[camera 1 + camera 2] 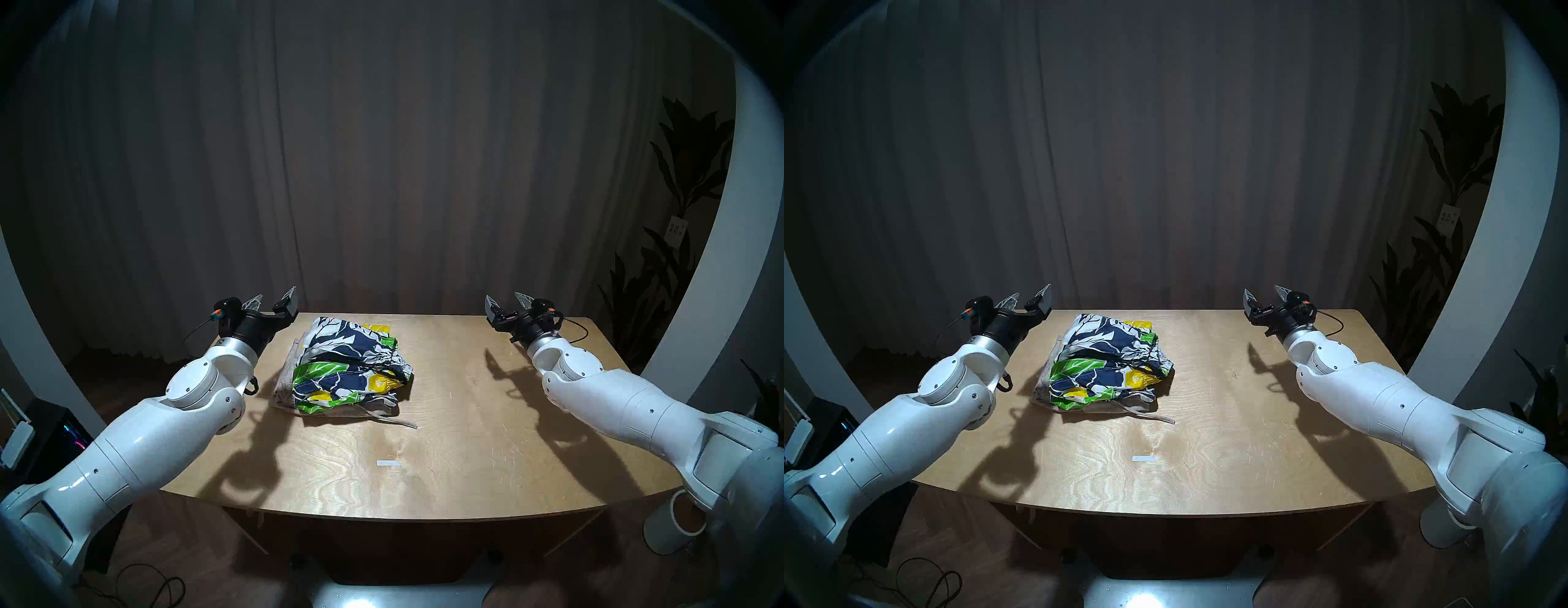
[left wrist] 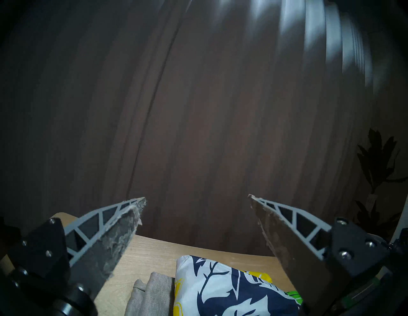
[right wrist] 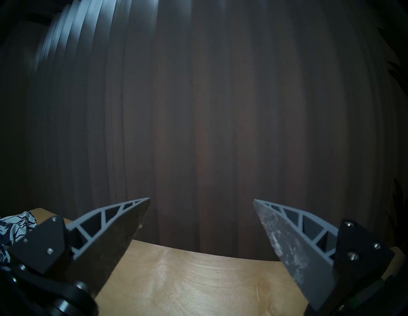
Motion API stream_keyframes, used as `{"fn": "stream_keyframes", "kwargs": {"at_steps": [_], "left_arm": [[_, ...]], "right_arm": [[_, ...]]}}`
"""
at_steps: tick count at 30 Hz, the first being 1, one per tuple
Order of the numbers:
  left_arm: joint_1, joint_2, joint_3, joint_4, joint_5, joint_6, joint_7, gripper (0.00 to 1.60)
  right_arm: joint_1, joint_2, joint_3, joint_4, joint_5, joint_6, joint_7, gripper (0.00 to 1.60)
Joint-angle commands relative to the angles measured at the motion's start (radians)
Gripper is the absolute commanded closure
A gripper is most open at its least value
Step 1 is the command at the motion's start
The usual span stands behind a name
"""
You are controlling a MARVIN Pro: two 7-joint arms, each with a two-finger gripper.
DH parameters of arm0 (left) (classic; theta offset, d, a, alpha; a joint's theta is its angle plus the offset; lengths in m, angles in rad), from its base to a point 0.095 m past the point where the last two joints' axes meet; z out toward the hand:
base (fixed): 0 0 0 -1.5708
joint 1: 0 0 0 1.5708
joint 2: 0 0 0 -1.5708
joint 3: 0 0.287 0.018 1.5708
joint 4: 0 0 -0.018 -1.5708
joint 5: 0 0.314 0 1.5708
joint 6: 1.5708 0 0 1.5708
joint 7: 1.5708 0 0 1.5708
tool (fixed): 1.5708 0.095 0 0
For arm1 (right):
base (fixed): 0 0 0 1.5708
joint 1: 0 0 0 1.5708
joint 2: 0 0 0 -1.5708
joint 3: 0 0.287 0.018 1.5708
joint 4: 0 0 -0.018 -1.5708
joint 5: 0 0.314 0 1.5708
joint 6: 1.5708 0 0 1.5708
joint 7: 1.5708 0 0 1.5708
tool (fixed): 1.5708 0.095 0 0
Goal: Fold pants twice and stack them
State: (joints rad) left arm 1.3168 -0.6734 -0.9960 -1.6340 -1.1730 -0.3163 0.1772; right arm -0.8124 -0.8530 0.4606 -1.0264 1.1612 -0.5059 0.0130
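Two garments stacked on the worktop [image 1: 445, 424] in the head views: floral shorts [image 1: 352, 361] atop grey-beige pants [image 1: 284, 388]. Left of the stack, left hand [image 1: 273, 299] raised, spread, empty; well right, right hand [image 1: 507, 301] likewise. Left wrist: shorts beside pants, between parted fingers [image 2: 114, 238]. Right wrist: bare worktop between parted fingers [image 3: 287, 242], shorts at left edge.

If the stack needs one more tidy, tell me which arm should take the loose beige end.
Left, probably. The left claw hangs open right beside the floral shorts lying on the beige pants. The right claw is open too, but across bare table.
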Motion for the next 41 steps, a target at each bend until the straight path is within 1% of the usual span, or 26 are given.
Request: {"fn": "stream_keyframes", "kwargs": {"at_steps": [1, 2, 4, 5, 6, 7, 10, 11, 13, 22, 41], "left_arm": [[0.019, 0.043, -0.002, 0.025, 0.045, -0.050, -0.059, 0.00], [0.017, 0.037, 0.000, 0.028, 0.048, -0.054, -0.056, 0.00], [0.009, 0.035, 0.011, 0.023, 0.083, -0.046, -0.019, 0.00], [0.005, 0.035, 0.014, 0.018, 0.093, -0.036, -0.002, 0.00], [0.005, 0.031, 0.013, 0.017, 0.091, -0.036, 0.000, 0.00], [0.003, 0.025, 0.014, 0.015, 0.104, -0.037, 0.020, 0.00], [-0.006, 0.015, 0.019, 0.017, 0.129, -0.039, 0.044, 0.00], [-0.009, 0.012, 0.022, 0.015, 0.150, -0.042, 0.069, 0.00], [-0.011, 0.008, 0.023, 0.013, 0.158, -0.044, 0.082, 0.00], [-0.011, 0.004, 0.023, 0.011, 0.177, -0.040, 0.103, 0.00], [-0.008, 0.000, 0.020, 0.010, 0.184, -0.038, 0.108, 0.00]], "right_arm": [[-0.004, 0.016, 0.011, -0.036, 0.007, -0.009, -0.014, 0.00], [-0.006, 0.017, 0.011, -0.040, 0.006, -0.010, -0.016, 0.00], [-0.009, 0.018, 0.011, -0.045, 0.005, -0.011, -0.023, 0.00], [-0.010, 0.018, 0.010, -0.049, 0.001, -0.015, -0.033, 0.00], [-0.011, 0.019, 0.009, -0.053, 0.000, -0.015, -0.037, 0.00], [-0.012, 0.019, 0.008, -0.056, -0.004, -0.016, -0.043, 0.00], [-0.011, 0.016, -0.001, -0.063, -0.032, -0.021, -0.092, 0.00], [-0.010, 0.011, -0.001, -0.061, -0.036, -0.019, -0.109, 0.00], [-0.012, 0.008, 0.002, -0.060, -0.032, -0.021, -0.113, 0.00], [-0.014, 0.009, 0.001, -0.067, -0.044, -0.018, -0.135, 0.00], [-0.016, 0.009, 0.005, -0.071, -0.051, -0.016, -0.143, 0.00]]}}
